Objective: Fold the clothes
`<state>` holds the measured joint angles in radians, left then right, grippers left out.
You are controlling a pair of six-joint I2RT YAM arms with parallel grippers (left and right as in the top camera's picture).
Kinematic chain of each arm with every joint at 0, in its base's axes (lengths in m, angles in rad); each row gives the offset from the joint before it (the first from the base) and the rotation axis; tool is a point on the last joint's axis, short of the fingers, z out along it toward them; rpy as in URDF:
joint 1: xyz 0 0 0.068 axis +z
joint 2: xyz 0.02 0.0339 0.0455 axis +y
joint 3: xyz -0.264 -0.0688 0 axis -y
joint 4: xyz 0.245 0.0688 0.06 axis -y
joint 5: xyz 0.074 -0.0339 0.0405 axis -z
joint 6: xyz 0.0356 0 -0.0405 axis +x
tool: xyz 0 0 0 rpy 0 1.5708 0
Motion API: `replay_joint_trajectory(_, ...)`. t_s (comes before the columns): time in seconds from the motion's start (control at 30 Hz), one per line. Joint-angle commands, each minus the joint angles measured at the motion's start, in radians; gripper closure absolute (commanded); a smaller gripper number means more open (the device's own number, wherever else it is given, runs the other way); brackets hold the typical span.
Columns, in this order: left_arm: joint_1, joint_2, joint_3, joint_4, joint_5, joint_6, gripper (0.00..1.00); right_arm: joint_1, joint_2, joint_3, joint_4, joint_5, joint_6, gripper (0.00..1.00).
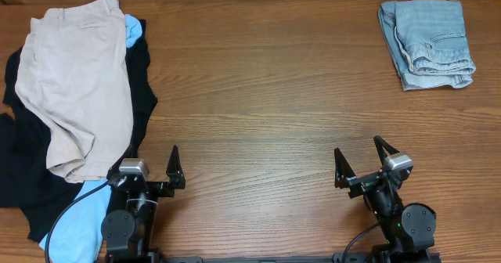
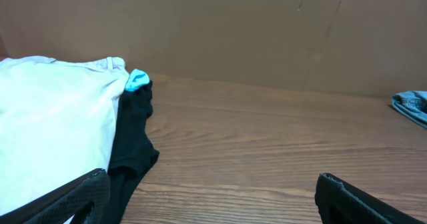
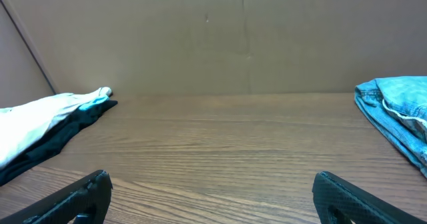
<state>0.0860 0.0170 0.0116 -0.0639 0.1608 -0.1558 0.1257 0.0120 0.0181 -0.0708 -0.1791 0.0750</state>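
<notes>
The beige khaki shorts [image 1: 78, 83] lie crumpled at the table's far left, on top of a black garment [image 1: 19, 165]. A light-blue shirt [image 1: 135, 30] peeks out at the top and near my left arm's base. Folded pale denim shorts [image 1: 427, 44] sit at the back right. My left gripper [image 1: 142, 163] is open and empty at the pile's right edge. In the left wrist view its jaws [image 2: 210, 187] frame bare wood, with the beige shorts [image 2: 53, 117] and the black garment [image 2: 133, 144] to the left. My right gripper [image 1: 358, 149] [image 3: 212, 184] is open and empty over bare wood.
A wooden table [image 1: 258, 99] lies between the pile and the denim shorts. A brown cardboard wall [image 3: 200, 37] backs the table. The right wrist view shows the denim shorts [image 3: 397, 111] at right and the beige shorts [image 3: 40, 111] at left.
</notes>
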Motion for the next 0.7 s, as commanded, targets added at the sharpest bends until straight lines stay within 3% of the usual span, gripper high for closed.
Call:
replay_joint_trajectory(0.0,0.005,-0.012,-0.007,0.002,-0.006,-0.009,0.0,-0.002,-0.009,-0.01,0.006,-0.002,0.004,0.0)
replay_joint_trajectory(0.23,0.005,-0.012,-0.006,0.022,0.032,-0.01,0.0,-0.002,-0.009,-0.01,0.147,-0.04,0.004,0.0)
replay_joint_trajectory(0.5,0.005,-0.012,-0.002,0.175,0.072,-0.01,0.0,-0.002,-0.009,-0.01,0.262,-0.062,0.034,0.0)
replay_joint_trajectory(0.67,0.005,-0.012,0.035,0.192,0.064,-0.01,0.0,-0.002,-0.009,-0.01,0.336,-0.061,0.034,0.0)
